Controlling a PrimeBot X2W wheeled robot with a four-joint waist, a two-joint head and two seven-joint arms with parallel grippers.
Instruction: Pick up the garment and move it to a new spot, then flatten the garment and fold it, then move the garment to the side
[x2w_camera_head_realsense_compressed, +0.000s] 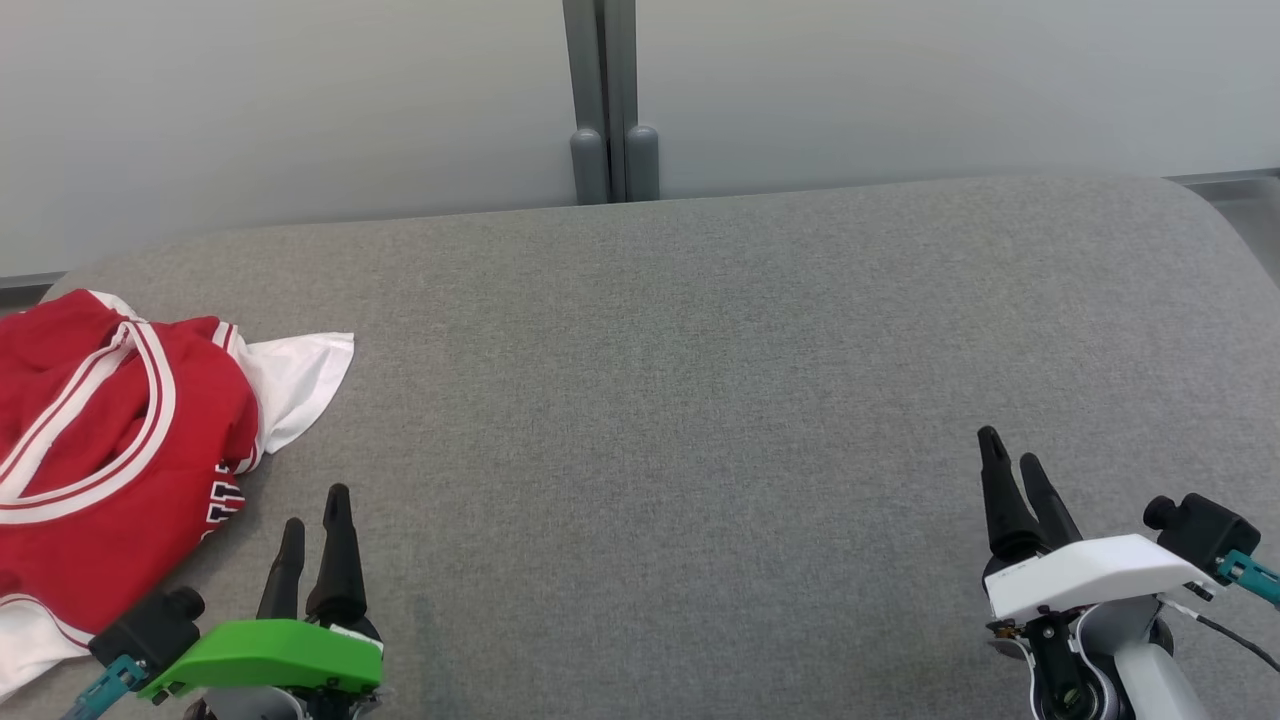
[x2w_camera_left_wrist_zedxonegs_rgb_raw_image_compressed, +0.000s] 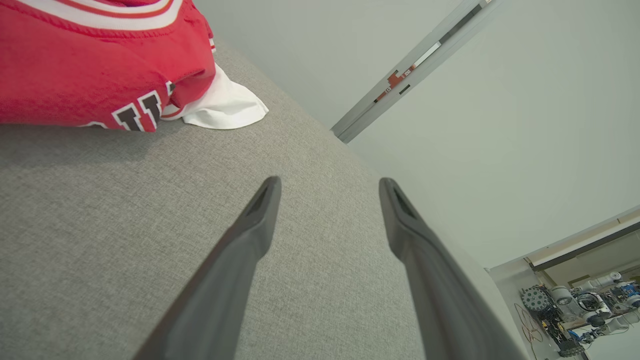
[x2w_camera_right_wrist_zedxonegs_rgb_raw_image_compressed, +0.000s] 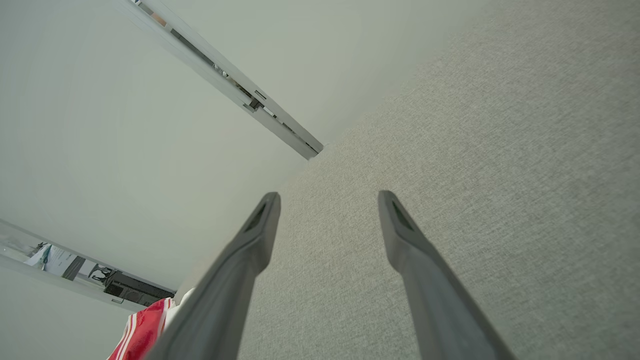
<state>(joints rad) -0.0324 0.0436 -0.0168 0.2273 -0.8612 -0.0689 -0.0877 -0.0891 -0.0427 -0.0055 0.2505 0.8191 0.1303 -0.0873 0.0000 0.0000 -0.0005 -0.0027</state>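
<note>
I have the left hand (x2w_camera_head_realsense_compressed: 315, 508) with its two dark fingers spread apart and nothing between them. The shirt (x2w_camera_head_realsense_compressed: 110, 440) lies crumpled on the grey worktop (x2w_camera_head_realsense_compressed: 700, 400), just beyond that hand and off to its left. A bare strip of grey cloth separates them, so they are not touching. The left wrist view confirms this: the left hand (x2w_camera_left_wrist_zedxonegs_rgb_raw_image_compressed: 330, 183) points over bare worktop, and the shirt (x2w_camera_left_wrist_zedxonegs_rgb_raw_image_compressed: 90, 65) sits past the left fingertip.

The shirt is red with white stripes, and a white flap (x2w_camera_head_realsense_compressed: 295, 385) sticks out on the side nearest the hand. The right hand (x2w_camera_head_realsense_compressed: 1010, 448) is well apart from the left hand, far to its right. It is also spread wide and holds nothing.

The frame edge cuts off the shirt's far left side in the head view. The black camera mount on the left wrist covers part of its near white hem. The black-and-white lettering (x2w_camera_left_wrist_zedxonegs_rgb_raw_image_compressed: 137, 112) is folded under, and I cannot read it. In the right wrist view I get only a red-and-white sliver of the shirt (x2w_camera_right_wrist_zedxonegs_rgb_raw_image_compressed: 142, 332) beside one finger. I cannot tell whether either hand touches the worktop.
</note>
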